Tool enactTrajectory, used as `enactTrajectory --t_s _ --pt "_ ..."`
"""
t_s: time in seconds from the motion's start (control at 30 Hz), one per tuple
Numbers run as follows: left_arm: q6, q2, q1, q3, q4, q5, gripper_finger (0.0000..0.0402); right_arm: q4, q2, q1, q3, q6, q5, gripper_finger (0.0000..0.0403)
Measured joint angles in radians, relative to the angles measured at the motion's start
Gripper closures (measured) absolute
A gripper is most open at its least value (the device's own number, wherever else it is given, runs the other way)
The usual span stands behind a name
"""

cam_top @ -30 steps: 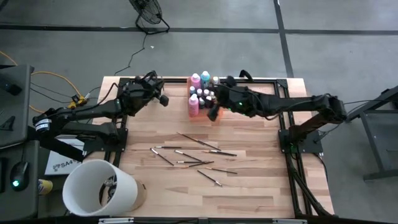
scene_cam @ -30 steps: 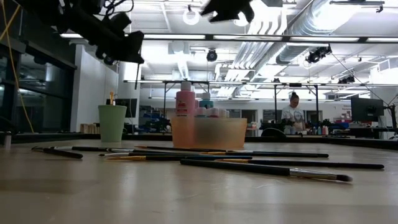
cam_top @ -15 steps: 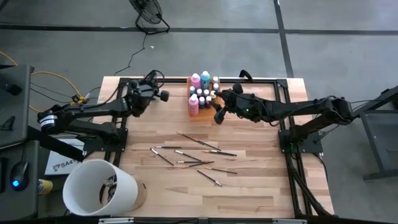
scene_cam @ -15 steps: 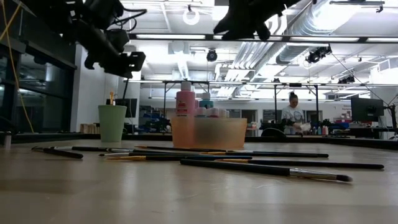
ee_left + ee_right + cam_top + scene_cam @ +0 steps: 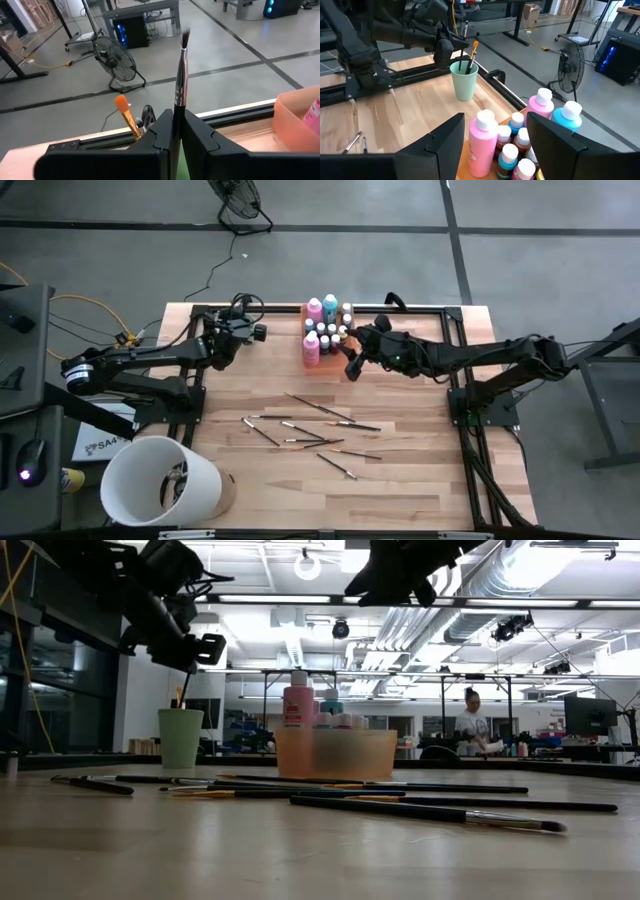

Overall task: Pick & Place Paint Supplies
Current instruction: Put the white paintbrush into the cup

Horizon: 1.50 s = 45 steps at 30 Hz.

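**Op A:** I've got the left claw (image 5: 176, 137) pinched tight on one brush (image 5: 181, 75), up over the far left part of the worktop (image 5: 400, 490). From the wrist camera, the handle runs straight up between the fingers, bristle tip pointing away from the claw.

**Op B:** And the mint-green cup (image 5: 464, 80)?

**Op A:** Right there under that claw. In the right wrist view the cup stands upright with a dark-handled brush and an orange-tipped one (image 5: 474, 48) leaning out of it. Whether my held brush is inside the rim or just above it, I cannot tell.

**Op B:** Right side?

**Op A:** The right claw (image 5: 349, 361) hangs in the air just beside the orange tray (image 5: 306, 361), fingers half open, nothing in them. Through its own camera I'm looking down on the bottles: a tall pink one (image 5: 483, 145) nearest, another pink (image 5: 540, 106) and a teal one (image 5: 568, 121) behind, small capped ones (image 5: 509, 156) packed between. All upright in the tray.

**Op B:** Loose brushes?

**Op A:** A scatter of brushes (image 5: 318, 407) flat on the middle of the worktop, well apart from both claws. Long axes mostly run left to right, a few slanted. In the low view the nearest brush (image 5: 430, 811) lies with its bristles toward the right.
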<state>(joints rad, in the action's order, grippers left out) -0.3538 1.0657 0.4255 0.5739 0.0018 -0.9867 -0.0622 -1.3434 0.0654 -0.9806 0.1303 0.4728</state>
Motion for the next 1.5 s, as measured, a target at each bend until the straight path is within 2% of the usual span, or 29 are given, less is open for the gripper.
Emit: enactTrajectory --t_s 0.1,0.53,0.7,0.87,1.03,1.33,1.5 --pt "0.000 0.000 0.000 0.000 -0.004 0.000 0.0364 0.000 0.000 0.000 0.000 0.003 -0.003 0.0195" --pt "0.000 -0.002 0.000 0.000 0.004 0.000 0.0261 0.008 0.023 -0.054 -0.002 0.008 0.008 0.0195" --pt "0.009 -0.045 0.000 0.000 0.004 0.018 0.0246 0.090 0.071 -0.090 -0.002 0.050 0.069 0.0195" --pt "0.048 -0.135 0.000 0.000 0.006 0.122 0.0245 0.227 0.098 -0.119 -0.002 0.102 0.063 0.0195" --pt "0.122 -0.217 0.000 0.001 0.007 0.265 0.0245 0.362 0.097 -0.139 -0.002 0.147 -0.031 0.0195" --pt "0.214 -0.296 -0.001 0.002 0.007 0.408 0.0245 0.451 0.093 -0.165 -0.002 0.184 -0.292 0.0195" --pt "0.248 -0.300 -0.001 0.002 0.007 0.515 0.0245 0.434 0.092 -0.184 -0.002 0.182 -0.324 0.0195"
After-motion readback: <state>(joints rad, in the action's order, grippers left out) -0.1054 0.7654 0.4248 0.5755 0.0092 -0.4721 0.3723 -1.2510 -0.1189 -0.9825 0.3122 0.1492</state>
